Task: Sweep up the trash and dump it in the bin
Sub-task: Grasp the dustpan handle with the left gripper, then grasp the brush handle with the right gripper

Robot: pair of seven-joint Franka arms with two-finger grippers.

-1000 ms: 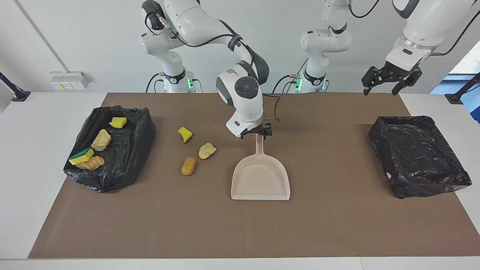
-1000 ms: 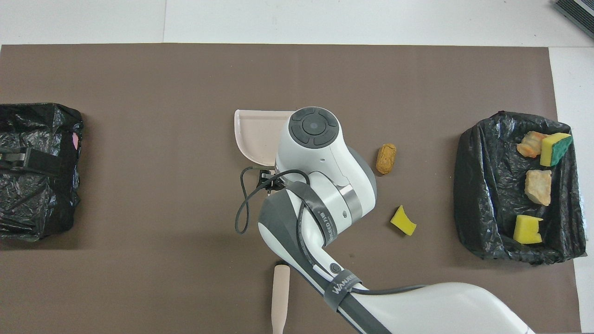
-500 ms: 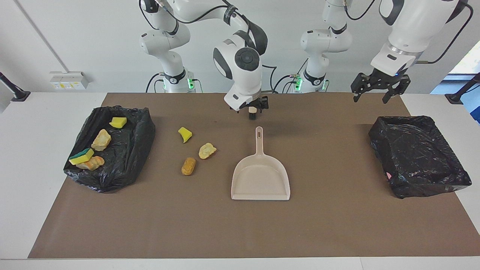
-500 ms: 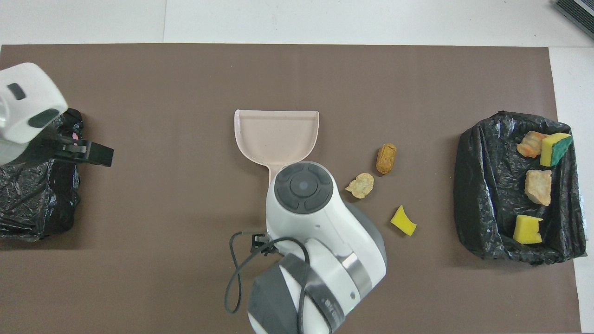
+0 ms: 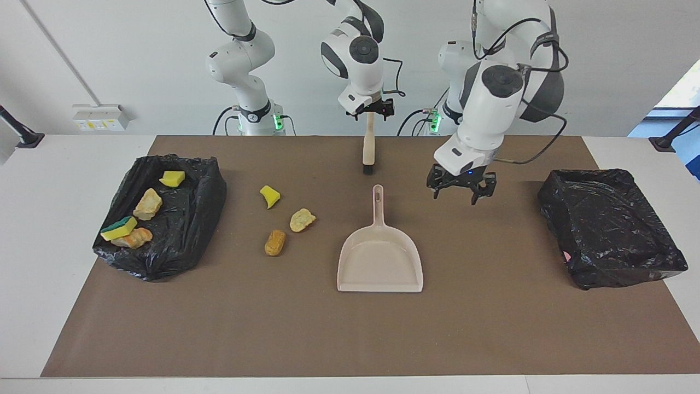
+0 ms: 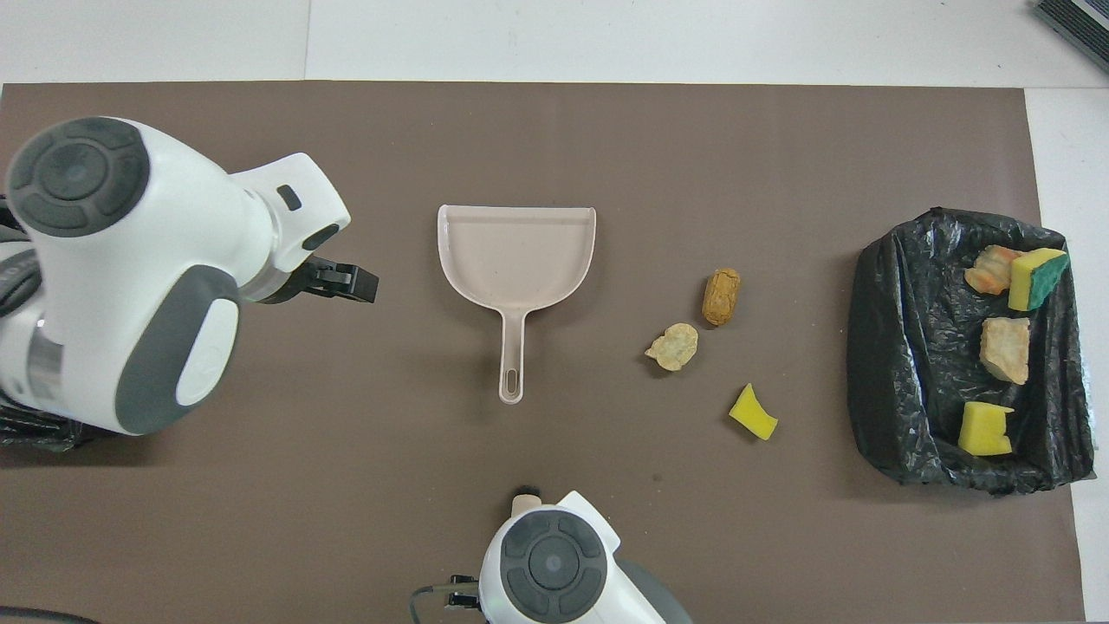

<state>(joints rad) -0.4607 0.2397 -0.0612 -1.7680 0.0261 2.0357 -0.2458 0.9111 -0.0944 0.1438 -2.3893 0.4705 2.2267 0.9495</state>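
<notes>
Right gripper (image 5: 371,109) is open at the handle of a standing brush (image 5: 369,150); left gripper (image 5: 461,186), fingers spread, is hovering beside the dustpan (image 5: 379,260); trash (image 5: 275,242) is lying loose.

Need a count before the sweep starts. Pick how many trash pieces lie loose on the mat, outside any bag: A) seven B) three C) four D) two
B: three lie on the mat between the dustpan and the bag at the right arm's end: a yellow sponge chunk, a pale lump and an orange-brown lump; four more pieces sit inside that bag.
</notes>
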